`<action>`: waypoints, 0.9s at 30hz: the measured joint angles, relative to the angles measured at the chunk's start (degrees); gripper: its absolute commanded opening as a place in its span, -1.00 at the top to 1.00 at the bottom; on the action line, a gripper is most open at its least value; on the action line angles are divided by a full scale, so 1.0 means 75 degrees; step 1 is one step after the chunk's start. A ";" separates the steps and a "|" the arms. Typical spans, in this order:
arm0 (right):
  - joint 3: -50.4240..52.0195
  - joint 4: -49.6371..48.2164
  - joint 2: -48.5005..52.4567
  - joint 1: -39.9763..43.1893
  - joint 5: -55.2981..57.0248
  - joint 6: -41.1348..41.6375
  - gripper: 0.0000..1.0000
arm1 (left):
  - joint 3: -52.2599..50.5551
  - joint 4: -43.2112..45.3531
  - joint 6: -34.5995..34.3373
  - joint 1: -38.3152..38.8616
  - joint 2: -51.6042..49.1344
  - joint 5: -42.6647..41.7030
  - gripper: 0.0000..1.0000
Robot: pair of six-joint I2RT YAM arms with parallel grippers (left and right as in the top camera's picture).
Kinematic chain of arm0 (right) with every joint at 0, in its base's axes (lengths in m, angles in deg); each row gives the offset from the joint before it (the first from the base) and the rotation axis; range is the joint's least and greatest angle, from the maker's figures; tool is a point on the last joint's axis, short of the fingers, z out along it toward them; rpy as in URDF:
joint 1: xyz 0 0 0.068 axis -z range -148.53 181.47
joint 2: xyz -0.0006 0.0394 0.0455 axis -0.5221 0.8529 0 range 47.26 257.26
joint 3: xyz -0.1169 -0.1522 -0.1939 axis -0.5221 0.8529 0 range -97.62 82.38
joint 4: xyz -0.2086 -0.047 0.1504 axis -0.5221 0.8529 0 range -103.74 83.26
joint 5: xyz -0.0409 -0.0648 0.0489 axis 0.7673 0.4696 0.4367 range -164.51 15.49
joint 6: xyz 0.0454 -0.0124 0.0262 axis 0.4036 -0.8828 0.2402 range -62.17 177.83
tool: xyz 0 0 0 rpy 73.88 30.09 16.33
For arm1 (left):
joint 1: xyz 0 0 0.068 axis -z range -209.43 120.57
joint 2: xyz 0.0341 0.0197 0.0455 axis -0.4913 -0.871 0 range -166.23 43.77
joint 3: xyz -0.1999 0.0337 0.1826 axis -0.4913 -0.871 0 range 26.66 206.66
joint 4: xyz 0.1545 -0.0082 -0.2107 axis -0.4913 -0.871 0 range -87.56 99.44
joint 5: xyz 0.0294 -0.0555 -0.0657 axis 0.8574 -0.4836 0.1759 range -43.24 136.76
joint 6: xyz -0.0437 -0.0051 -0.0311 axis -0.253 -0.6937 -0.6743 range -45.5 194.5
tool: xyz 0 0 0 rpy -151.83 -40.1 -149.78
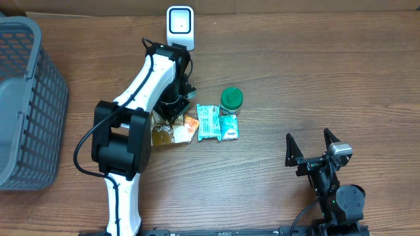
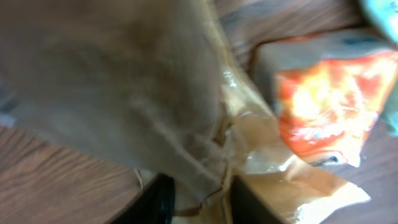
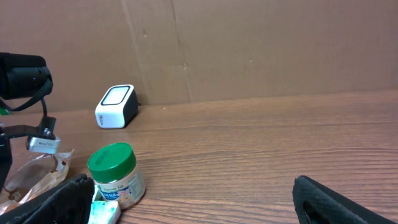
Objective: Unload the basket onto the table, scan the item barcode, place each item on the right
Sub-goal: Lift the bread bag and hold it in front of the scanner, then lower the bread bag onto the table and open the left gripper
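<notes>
The crinkly bag (image 1: 165, 135), mid-table just left of the orange packet (image 1: 191, 126), looks light, limp and slippery, best pinched at a gathered fold; the left gripper (image 2: 202, 200) straddles its film, clamped or loose I cannot tell.

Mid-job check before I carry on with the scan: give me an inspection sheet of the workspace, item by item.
Surface: wooden table, no spills seen.
Job's things: white scanner at the far edge. The clear bag, orange packet, teal packets and green-lidded jar are clustered mid-table.
Clutter: nothing seen.
Grippers: left hand is down on the clear bag with film between its fingers, grip unclear. Right hand is open, empty and apart from the items.
Cables: black cable loops off the left arm, away from the items.
Surroundings: grey basket at the left edge; cardboard wall behind the table.
</notes>
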 measured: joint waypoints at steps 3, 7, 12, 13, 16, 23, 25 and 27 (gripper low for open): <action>0.0000 -0.0003 0.0000 0.0000 -0.0003 -0.0003 -1.00 | 0.0017 0.0006 -0.0169 -0.0052 0.0003 0.0166 -0.98; 0.0000 0.0003 0.0000 0.0000 -0.0003 0.0000 -1.00 | 0.0061 0.0020 -0.0271 -0.0073 0.0154 0.0262 -1.00; 0.0000 0.0000 0.0000 0.0000 -0.0003 -0.0003 -1.00 | 0.0219 0.0064 -0.0469 -0.0073 0.0883 0.0283 -0.99; 0.0000 0.0000 0.0000 0.0000 -0.0006 -0.0003 -1.00 | 0.0277 0.0090 -0.0498 -0.0073 0.1151 0.0280 -0.99; 0.0000 0.0003 0.0000 0.0000 -0.0003 -0.0003 -1.00 | 0.0367 0.0341 -0.0606 -0.0073 0.1967 0.0111 -0.99; 0.0000 -0.0003 0.0000 0.0000 -0.0003 -0.0003 -1.00 | 0.0542 0.1163 -0.1014 -0.0079 0.4103 -0.0889 -0.99; 0.0000 0.0000 0.0000 0.0000 -0.0006 -0.0003 -1.00 | 0.0592 0.1311 -0.1189 -0.0079 0.4503 -0.1078 -0.99; 0.0000 -0.0003 0.0000 0.0000 -0.0003 0.0000 -1.00 | 0.0612 0.1387 -0.1367 -0.0079 0.4747 -0.1174 -0.99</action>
